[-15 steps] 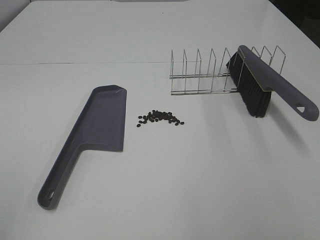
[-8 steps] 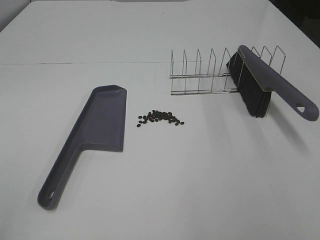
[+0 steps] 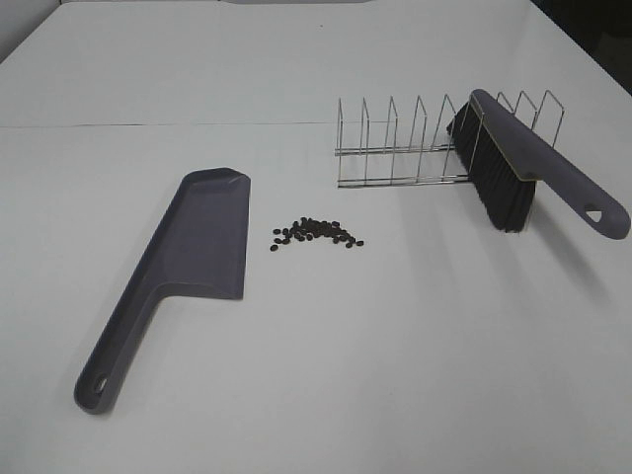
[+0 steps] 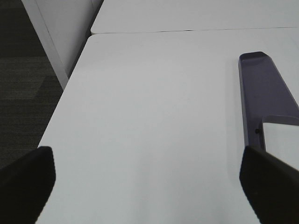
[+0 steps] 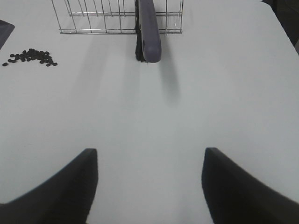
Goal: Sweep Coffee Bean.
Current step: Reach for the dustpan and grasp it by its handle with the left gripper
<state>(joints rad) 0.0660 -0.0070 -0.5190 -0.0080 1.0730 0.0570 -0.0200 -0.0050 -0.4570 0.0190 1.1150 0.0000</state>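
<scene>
Exterior high view: a white table holds one wire rack, one brush, one dustpan and one small pile of coffee beans, roughly two dozen. The grey-purple brush leans tilted against the rack's right end, its dark bristles down and its handle pointing away from the rack. The beans lie loose on the table in front of the rack, near its left end. The dustpan lies flat to the left of the rack, past the beans, its blade edge just beside them.

Neither arm shows in this view. In the wrist views, the left gripper and the right gripper each have two dark fingers, the left's spread wide and the right's part open, holding nothing.
</scene>
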